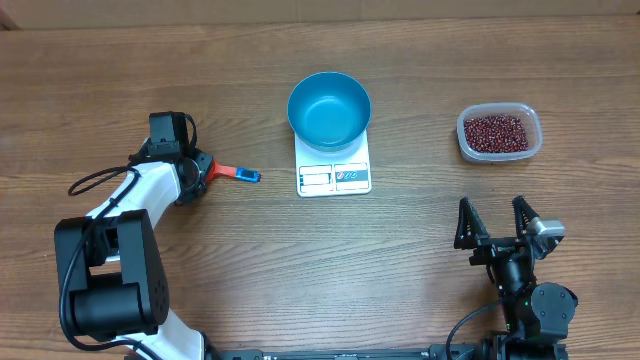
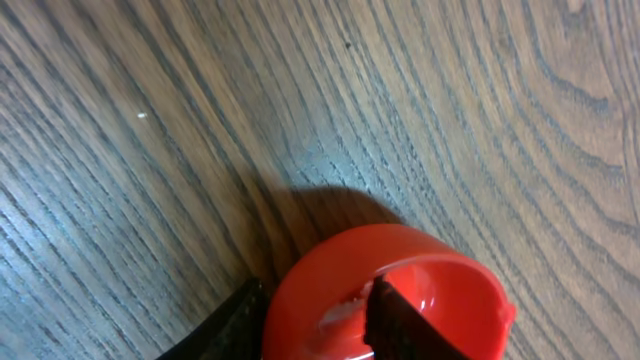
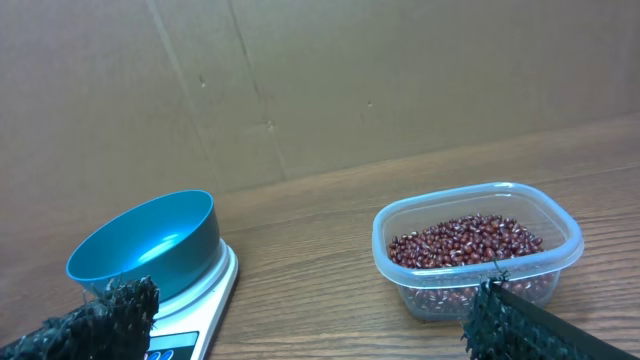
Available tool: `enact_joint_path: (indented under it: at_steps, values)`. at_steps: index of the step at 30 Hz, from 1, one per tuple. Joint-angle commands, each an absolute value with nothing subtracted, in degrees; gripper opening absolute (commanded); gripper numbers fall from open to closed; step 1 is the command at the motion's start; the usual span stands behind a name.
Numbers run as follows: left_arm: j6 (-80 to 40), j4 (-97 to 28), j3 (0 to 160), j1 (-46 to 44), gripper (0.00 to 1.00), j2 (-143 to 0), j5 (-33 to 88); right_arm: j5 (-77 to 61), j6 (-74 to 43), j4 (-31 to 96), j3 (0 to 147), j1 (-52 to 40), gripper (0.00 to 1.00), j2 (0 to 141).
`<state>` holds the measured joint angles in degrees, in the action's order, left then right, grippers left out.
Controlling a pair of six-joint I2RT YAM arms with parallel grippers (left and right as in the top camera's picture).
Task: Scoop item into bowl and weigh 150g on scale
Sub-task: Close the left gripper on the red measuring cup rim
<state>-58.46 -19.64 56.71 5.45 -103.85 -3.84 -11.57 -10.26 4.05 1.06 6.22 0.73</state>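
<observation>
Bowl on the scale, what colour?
The bowl is bright blue; the overhead view shows it best.

Red scoop (image 2: 420,260) on wood-grain table (image 2: 200,120), left claw (image 2: 318,325) straddling its wall

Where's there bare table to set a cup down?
Bare wood: between scale and tub; the front middle, between the left arm and right gripper. Crowded around the left gripper and scoop.
</observation>
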Motion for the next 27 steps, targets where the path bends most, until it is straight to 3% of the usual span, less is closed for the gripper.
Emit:
enact_joint_path:
  at_steps: [1, 3, 7, 10, 18, 23, 27]
  values:
    - [-58.94, -20.51, 56.25, 5.23, 0.45, -106.19, -2.46, -10.96, -10.17, 3.7, 0.45, 5.74, 1.0, 0.16]
    - [-58.96, -20.47, 56.25, 5.23, 0.55, -106.19, -2.46, -10.96, -10.17, 3.7, 0.45, 5.74, 1.0, 0.16]
    - [-58.96, -20.23, 56.25, 5.21, 0.53, -106.19, -1.76, -10.96, -10.17, 3.7, 0.45, 5.74, 1.0, 0.16]
    - [-58.98, -20.01, 56.25, 5.21, 0.41, -106.19, -1.43, -10.96, -10.17, 3.7, 0.45, 5.74, 1.0, 0.16]
    - [-58.96, -19.59, 56.25, 5.21, 0.34, -106.19, -1.19, -10.96, -10.17, 3.7, 0.45, 5.74, 1.0, 0.16]
    - [-58.92, -19.59, 56.25, 5.23, 0.04, -106.19, -0.4, -10.96, -10.17, 3.7, 0.45, 5.74, 1.0, 0.16]
    - [-55.59, -19.75, 56.42, 5.89, 0.04, -105.56, 0.08, -10.96, -10.17, 3.7, 0.45, 5.74, 1.0, 0.16]
